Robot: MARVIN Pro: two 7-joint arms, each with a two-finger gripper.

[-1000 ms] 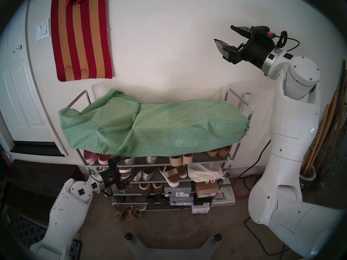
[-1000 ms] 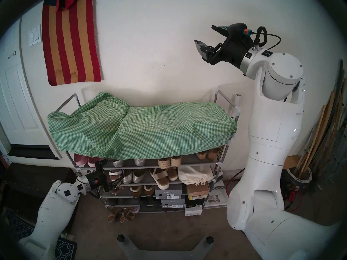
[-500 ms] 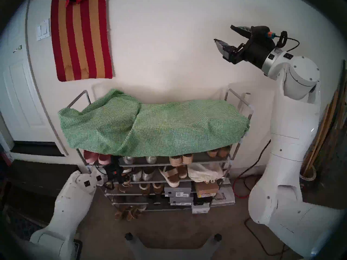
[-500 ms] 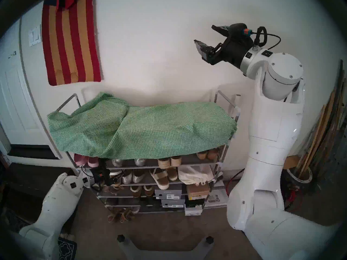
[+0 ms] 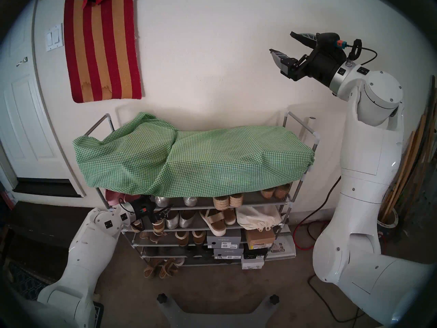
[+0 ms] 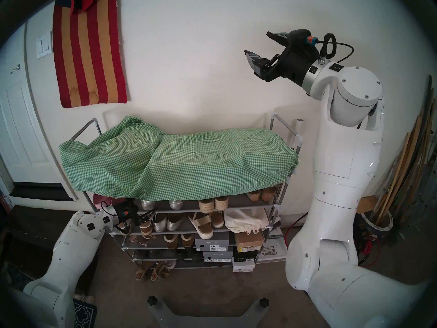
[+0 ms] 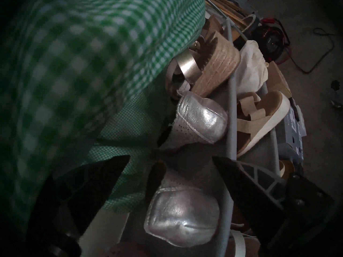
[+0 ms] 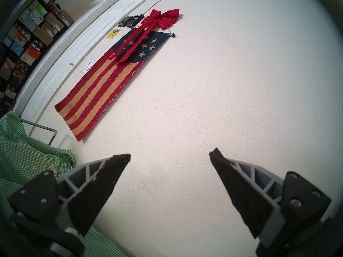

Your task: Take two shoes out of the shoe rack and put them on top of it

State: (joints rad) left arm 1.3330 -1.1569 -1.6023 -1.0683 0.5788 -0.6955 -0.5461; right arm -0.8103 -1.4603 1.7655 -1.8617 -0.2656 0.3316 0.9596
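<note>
The shoe rack point(image 5: 255, 204) point(image 6: 241, 206) stands against the wall, its top draped in a green checked cloth point(image 5: 201, 164). Two perforated silver flats point(image 5: 162, 201) point(image 5: 190, 201) sit heels-out on the tier just under the cloth. My left gripper point(image 5: 163, 205) point(image 6: 149, 209) is open at that tier's left end. In the left wrist view the near flat's heel point(image 7: 181, 219) lies between the spread fingers of my left gripper point(image 7: 170, 158), and the second flat point(image 7: 200, 121) lies beyond. My right gripper point(image 5: 281, 42) point(image 8: 170, 153) hangs open and empty high by the wall.
Pink slip-ons point(image 5: 113, 199) sit left of the gripper, rope-soled sandals point(image 5: 227, 201) to the right. Plain silver flats point(image 5: 179, 219), a white bag point(image 5: 255, 217) and shoe boxes point(image 5: 224, 242) fill lower tiers. The front rail point(image 7: 232, 106) runs beside the right finger.
My left arm has moved a short way, mostly level, bringing the open gripper to the tier with the silver flats. The right arm has stayed still.
</note>
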